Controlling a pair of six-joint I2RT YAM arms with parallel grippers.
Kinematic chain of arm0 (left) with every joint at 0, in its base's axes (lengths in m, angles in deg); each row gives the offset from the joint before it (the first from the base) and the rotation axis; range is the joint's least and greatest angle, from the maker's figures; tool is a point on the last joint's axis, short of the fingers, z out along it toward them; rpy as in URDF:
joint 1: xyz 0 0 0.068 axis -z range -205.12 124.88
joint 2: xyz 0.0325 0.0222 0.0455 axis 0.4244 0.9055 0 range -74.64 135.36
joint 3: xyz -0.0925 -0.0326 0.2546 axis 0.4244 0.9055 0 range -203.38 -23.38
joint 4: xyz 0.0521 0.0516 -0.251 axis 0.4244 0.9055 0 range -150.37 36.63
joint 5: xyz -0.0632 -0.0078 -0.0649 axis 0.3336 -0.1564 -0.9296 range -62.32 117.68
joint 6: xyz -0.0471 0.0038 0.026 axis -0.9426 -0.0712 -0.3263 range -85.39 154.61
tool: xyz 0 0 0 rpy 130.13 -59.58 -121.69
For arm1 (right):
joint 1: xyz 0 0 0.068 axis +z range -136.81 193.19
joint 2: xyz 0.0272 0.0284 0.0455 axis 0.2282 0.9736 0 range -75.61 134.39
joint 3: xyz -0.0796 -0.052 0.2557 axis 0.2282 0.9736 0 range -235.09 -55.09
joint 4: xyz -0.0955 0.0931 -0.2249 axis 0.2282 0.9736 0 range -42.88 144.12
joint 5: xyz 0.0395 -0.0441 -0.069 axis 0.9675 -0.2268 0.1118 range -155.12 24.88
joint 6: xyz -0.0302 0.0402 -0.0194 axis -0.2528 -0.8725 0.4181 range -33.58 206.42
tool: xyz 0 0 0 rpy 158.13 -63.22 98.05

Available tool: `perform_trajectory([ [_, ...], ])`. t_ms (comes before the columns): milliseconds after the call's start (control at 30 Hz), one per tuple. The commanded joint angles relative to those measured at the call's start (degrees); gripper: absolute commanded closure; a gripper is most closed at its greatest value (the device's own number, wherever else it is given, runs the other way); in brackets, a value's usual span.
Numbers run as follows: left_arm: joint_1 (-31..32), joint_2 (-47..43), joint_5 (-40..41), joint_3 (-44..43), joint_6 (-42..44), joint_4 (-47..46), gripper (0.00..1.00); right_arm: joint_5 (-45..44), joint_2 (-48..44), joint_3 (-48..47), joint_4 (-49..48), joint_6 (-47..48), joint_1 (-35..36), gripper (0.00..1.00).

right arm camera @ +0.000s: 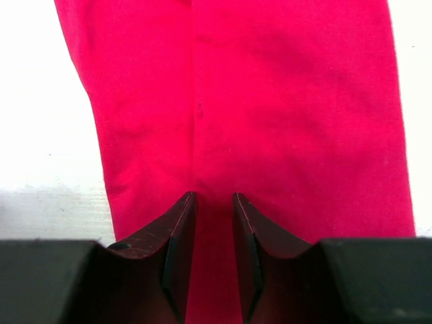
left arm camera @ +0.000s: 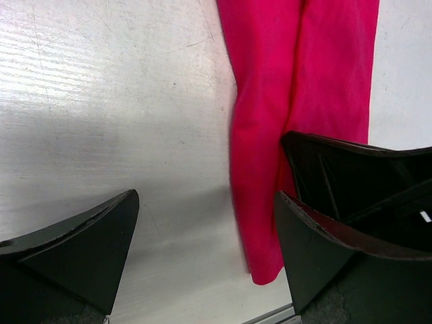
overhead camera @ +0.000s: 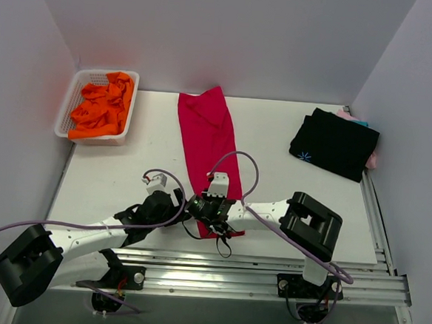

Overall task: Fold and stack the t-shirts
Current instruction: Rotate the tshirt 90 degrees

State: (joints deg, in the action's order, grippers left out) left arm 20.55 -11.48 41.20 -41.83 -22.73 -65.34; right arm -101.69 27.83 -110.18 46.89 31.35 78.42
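Right gripper [right arm camera: 214,199] was closing on red t-shirt [right arm camera: 270,101] cloth between its fingers; left gripper [left arm camera: 206,196] gaped wide, shirt edge just beside its right finger.

White arms [overhead camera: 85,236], black joints [overhead camera: 312,224], purple cables [overhead camera: 240,153], black wedge fingers [right arm camera: 172,250]

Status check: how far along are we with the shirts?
Done: the black t-shirt lies folded at the right, over a pink tee and a teal tee. In hand: the red t-shirt is a long strip; the right hand is closing on its near end, and the left hand is open at its edge. Left: fold it crosswise and stack it. Orange cloth sits crumpled in the basket.
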Motion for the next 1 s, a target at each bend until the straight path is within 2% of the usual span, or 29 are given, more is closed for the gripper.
perform_trajectory([
  [0, 0.12, -0.23, 0.98, 1.32, 0.57, 0.14, 0.09, -0.78, 1.5, -1.95, 1.28, 0.31, -0.11, 0.76],
  [233, 0.03, -0.31, 1.16, 1.85, 0.74, -0.12, 0.09, 0.19, 3.08, -2.3, 0.84, 0.4, -0.28, 0.81],
  [300, 0.03, -0.23, 1.25, 1.93, 0.74, -0.21, 0.09, 0.37, 3.35, -2.39, 0.93, 0.49, -0.37, 0.86],
  [333, 0.03, -0.23, 1.25, 1.93, 0.74, -0.3, 0.09, 0.45, 3.35, -2.48, 0.85, 0.58, -0.37, 0.92],
  [467, -0.05, 0.04, 1.33, 1.93, 0.83, -0.74, 0.1, 0.46, 3.35, -2.65, 1.28, 0.49, -0.46, 1.0],
  [700, -0.14, 1.26, 1.33, 2.11, 0.92, -1.62, 0.1, -0.95, 1.6, -4.32, 4.18, 0.49, -0.54, 1.0],
  [967, -0.05, 3.55, 0.28, 1.23, 1.44, -3.29, 0.11, -6.83, -5.87, -7.49, 11.47, 1.1, -0.81, 1.0],
])
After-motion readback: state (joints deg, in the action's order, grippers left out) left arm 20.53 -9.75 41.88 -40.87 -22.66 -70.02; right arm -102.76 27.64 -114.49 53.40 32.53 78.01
